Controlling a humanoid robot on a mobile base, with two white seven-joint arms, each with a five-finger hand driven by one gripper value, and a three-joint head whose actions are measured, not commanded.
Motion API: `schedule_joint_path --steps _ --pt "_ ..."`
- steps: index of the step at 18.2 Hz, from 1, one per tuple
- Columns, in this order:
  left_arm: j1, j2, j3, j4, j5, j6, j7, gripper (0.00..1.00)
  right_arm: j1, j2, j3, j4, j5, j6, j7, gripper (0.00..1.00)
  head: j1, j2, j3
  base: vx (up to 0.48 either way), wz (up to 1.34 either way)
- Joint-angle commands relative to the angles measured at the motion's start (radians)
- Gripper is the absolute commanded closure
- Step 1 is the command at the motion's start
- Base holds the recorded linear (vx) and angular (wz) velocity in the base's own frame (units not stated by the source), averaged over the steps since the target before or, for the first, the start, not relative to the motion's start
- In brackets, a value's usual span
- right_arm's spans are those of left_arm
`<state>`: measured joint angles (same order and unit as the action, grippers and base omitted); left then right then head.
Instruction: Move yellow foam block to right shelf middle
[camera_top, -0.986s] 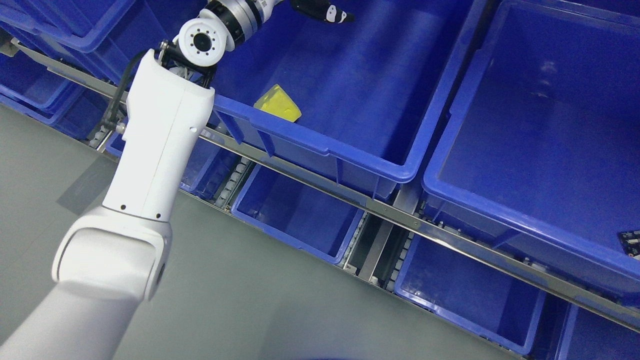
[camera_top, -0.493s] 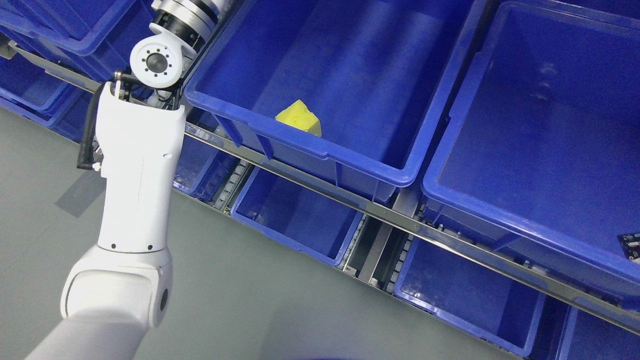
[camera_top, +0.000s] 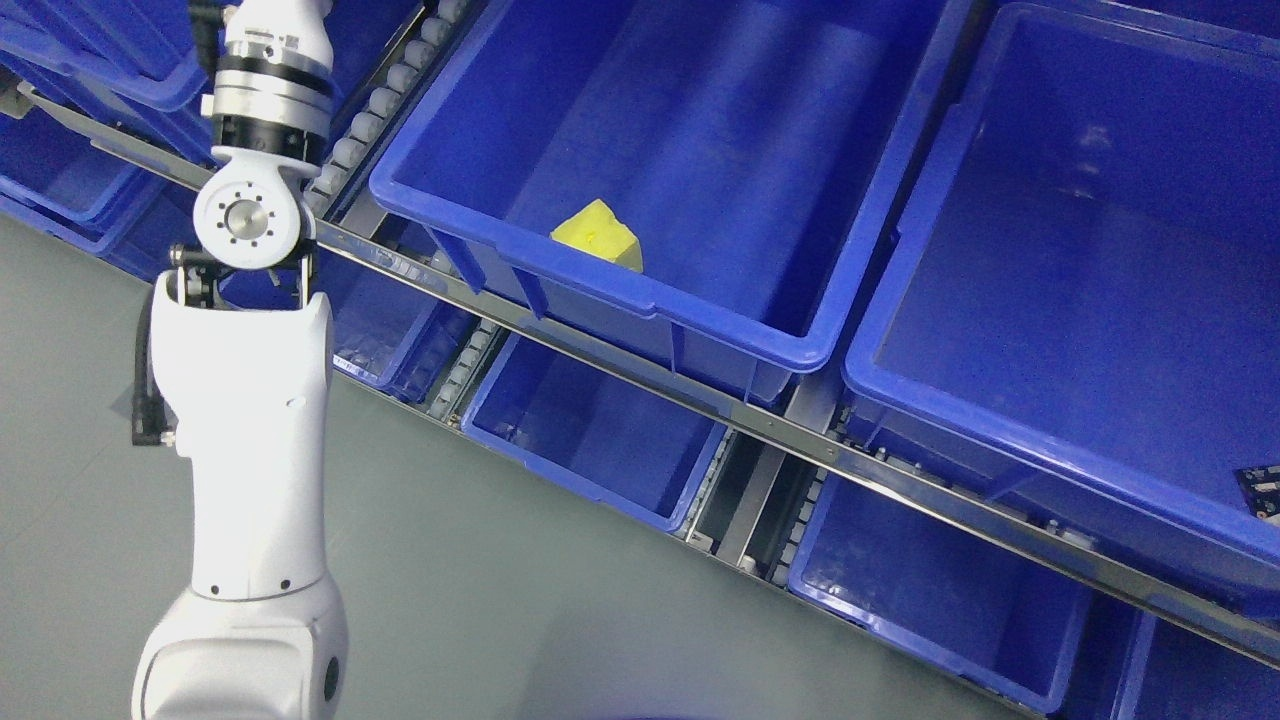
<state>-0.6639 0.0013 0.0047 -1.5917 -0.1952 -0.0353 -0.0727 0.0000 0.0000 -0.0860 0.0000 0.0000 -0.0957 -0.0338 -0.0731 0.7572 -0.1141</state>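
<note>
Yellow foam block (camera_top: 598, 235) sits inside the big blue bin (camera_top: 640, 290), tucked against its near wall. At three o'clock, another bin (camera_top: 1000, 440). Left arm (camera_top: 250, 400) rises at nine o'clock; its hand is out of frame, grip unknowable.

A single head camera looks steeply down, tilted, at blue bins (camera_top: 700, 330) on a roller shelf rail (camera_top: 760, 425) close by, grey floor (camera_top: 520, 590) at lower left, the left arm (camera_top: 245, 400) rising alongside.
</note>
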Motion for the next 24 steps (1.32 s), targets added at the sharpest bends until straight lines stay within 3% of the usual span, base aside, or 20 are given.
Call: schedule_joint_path --steps 1,10,12,14,15,18,21,24 --pt "0.147 0.016 0.141 -0.128 0.082 -0.015 0.019 0.0 0.012 -0.017 0.0 -0.017 0.002 0.001 0.0 0.0 0.0 0.0 0.0 0.0 0.0" --pt "0.17 0.016 0.33 -0.067 0.18 -0.005 -0.062 0.0 0.012 -0.017 0.0 -0.017 0.002 0.001 0.0 0.0 0.0 0.0 0.0 0.0 0.0" --pt "0.213 0.016 0.409 -0.051 0.268 -0.087 -0.16 0.0 0.012 -0.017 0.0 -0.017 0.002 0.001 0.0 0.0 0.0 0.0 0.0 0.0 0.0" --pt "0.291 0.016 0.442 -0.047 0.356 -0.237 -0.251 0.0 0.012 -0.017 0.0 -0.017 0.002 0.001 0.0 0.0 0.0 0.0 0.0 0.0 0.0" --pt "0.338 0.016 0.43 -0.047 0.371 -0.28 -0.246 0.0 0.012 -0.017 0.0 -0.017 0.002 0.001 0.0 0.0 0.0 0.0 0.0 0.0 0.0" --pt "0.408 0.016 0.377 -0.044 0.382 -0.278 -0.207 0.0 0.012 -0.017 0.0 -0.017 0.002 0.001 0.0 0.0 0.0 0.0 0.0 0.0 0.0" --pt "0.412 0.016 0.367 -0.044 0.381 -0.275 -0.017 0.0 0.012 -0.017 0.0 -0.017 0.002 0.001 0.0 0.0 0.0 0.0 0.0 0.0 0.0" --pt "0.414 0.016 0.328 -0.042 0.382 -0.133 0.062 0.0 0.012 -0.017 0.0 -0.017 0.002 0.001 0.0 0.0 0.0 0.0 0.0 0.0 0.0"
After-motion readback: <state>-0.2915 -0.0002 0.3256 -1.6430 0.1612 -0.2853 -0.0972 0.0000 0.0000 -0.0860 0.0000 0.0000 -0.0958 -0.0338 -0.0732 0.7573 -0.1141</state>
